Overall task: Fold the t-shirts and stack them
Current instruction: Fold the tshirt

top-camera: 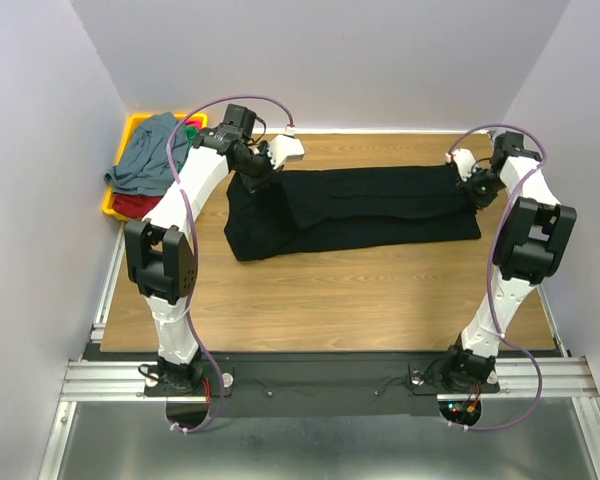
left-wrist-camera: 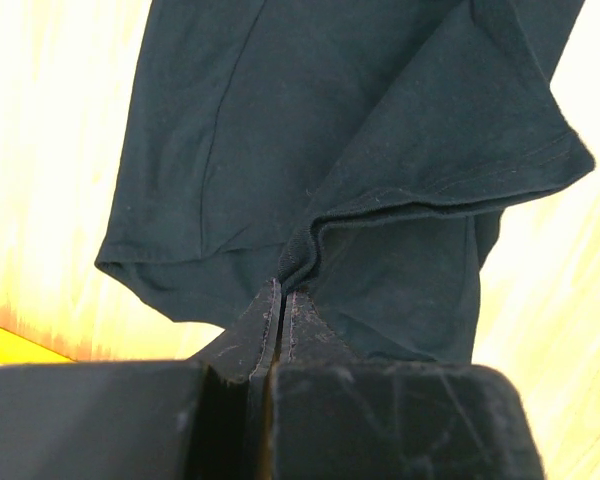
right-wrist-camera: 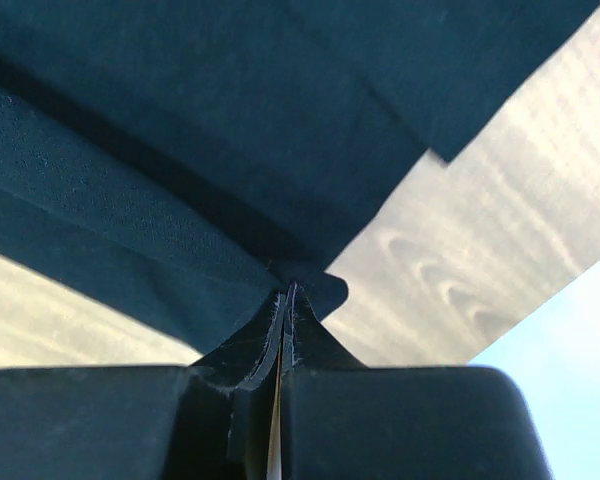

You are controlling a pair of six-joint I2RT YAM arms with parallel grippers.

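The black t-shirt (top-camera: 350, 210) is spread as a long band across the far half of the counter (top-camera: 330, 300), running from left to right. Its left end is held by the left jaws, and its right end is held by the right jaws, near the far right corner of the counter.

In the left wrist view, the left jaws are seen pressed fully together on a pinched fold of the black t-shirt (left-wrist-camera: 310, 150), with no gap visible between them. A hemmed sleeve edge is seen standing out to one side of the fold.

In the right wrist view, the right jaws are likewise closed tight on a small bunch of the black t-shirt (right-wrist-camera: 180, 130), with bare counter (right-wrist-camera: 480, 280) visible beside the cloth.

A yellow tray (top-camera: 130, 125) is placed at the far left corner. A grey-blue t-shirt (top-camera: 150, 160) is draped over it, a green t-shirt (top-camera: 191, 133) shows at its far side, and a red t-shirt (top-camera: 135, 205) shows at its near edge
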